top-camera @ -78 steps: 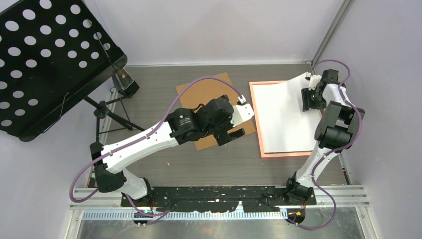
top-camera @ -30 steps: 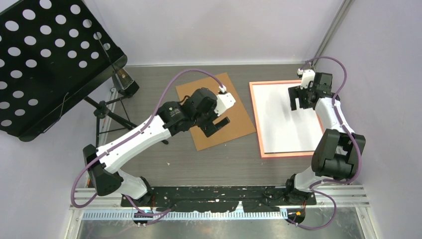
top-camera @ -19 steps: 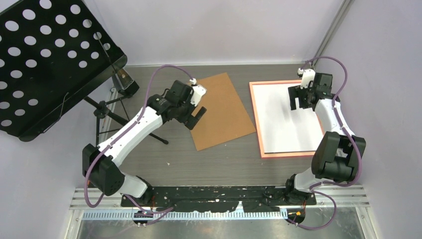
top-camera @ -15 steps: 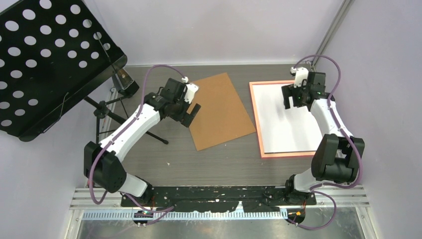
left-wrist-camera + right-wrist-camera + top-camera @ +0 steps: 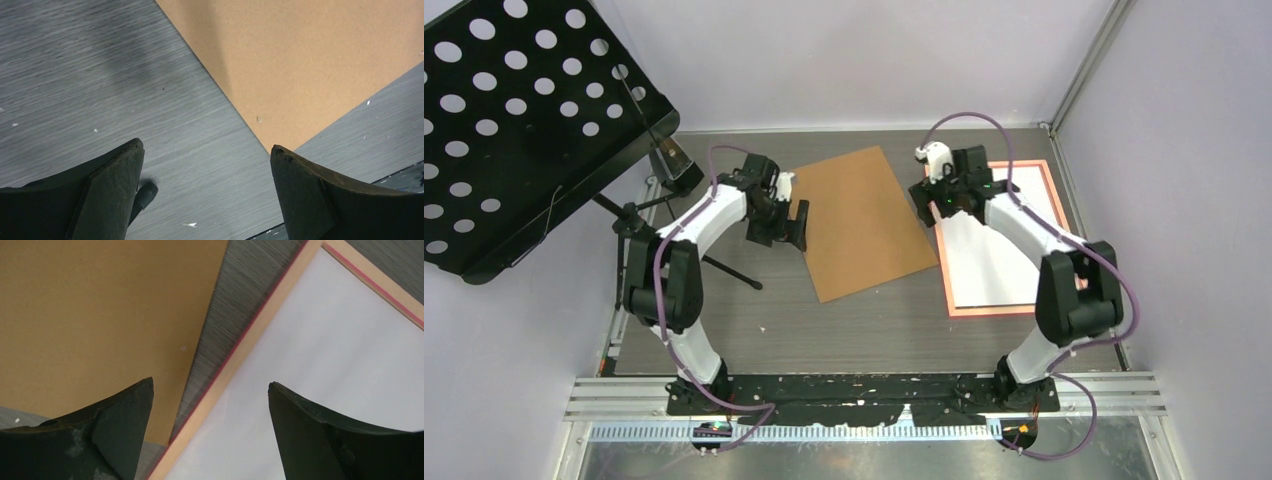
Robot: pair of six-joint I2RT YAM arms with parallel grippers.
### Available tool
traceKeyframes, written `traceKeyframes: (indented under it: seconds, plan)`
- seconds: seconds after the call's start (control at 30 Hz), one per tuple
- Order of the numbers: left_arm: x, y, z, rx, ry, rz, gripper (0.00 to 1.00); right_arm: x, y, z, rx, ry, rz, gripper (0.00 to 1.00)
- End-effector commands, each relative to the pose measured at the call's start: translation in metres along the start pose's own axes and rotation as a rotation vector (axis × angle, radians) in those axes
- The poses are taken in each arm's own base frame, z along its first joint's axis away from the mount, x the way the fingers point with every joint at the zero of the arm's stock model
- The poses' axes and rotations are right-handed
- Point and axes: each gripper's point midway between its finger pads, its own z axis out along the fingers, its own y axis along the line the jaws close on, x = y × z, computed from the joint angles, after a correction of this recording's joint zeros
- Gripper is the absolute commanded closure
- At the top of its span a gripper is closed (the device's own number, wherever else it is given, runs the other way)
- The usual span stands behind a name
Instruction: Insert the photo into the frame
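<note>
Two grippers, both spread wide and holding nothing. The left gripper (image 5: 205,155) hovers over the grey table (image 5: 100,75), just beside the left edge of the brown backing board (image 5: 864,220). Across the way, the right gripper (image 5: 210,385) hangs above the left rail of the pink-orange frame (image 5: 944,270) (board on one side, print on the other). The photo (image 5: 984,270) lies white side up within the frame's rails, on the table's right.
</note>
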Motion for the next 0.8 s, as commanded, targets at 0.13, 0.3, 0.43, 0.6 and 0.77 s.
traceKeyframes:
  seconds: [0.13,0.3,0.43,0.6,0.77]
  plan:
    - [-0.025,-0.005,0.018,0.115,-0.057,-0.188,0.05,-0.027,0.033,0.070,-0.131,0.015,0.093,0.10]
    - [-0.024,-0.009,0.030,0.146,-0.047,-0.239,0.05,-0.036,0.031,0.094,-0.137,0.036,0.151,0.10]
    - [-0.025,-0.009,0.039,0.168,-0.036,-0.291,0.05,-0.033,0.031,0.104,-0.143,0.071,0.175,0.11]
    - [-0.022,-0.010,0.048,0.199,-0.006,-0.363,0.05,-0.030,0.034,0.109,-0.164,0.135,0.209,0.12]
    - [-0.012,-0.012,0.057,0.214,0.010,-0.430,0.07,-0.019,0.039,0.114,-0.186,0.203,0.257,0.12]
